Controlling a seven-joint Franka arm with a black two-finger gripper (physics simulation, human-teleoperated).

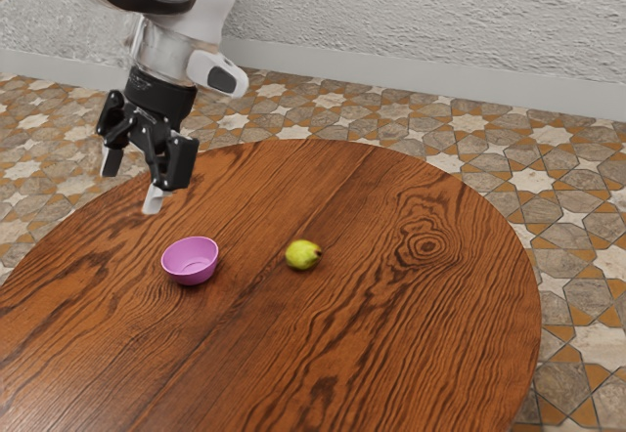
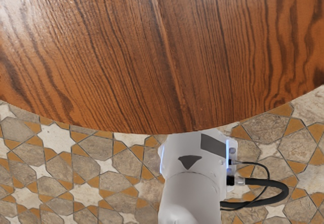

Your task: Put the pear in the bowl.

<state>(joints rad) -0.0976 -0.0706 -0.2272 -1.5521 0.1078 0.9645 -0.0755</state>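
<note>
Pear (image 1: 302,254) lies lower, well apart from the end effector (image 1: 132,183).

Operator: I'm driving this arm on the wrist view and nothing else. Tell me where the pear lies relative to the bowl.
Observer: The pear lies on the table, apart from the bowl, toward the exterior view's right of it.

Operator: Good. Now report the gripper before I plan a reach.

Observer: The gripper is open, its two fingers apart with nothing between them.
</note>
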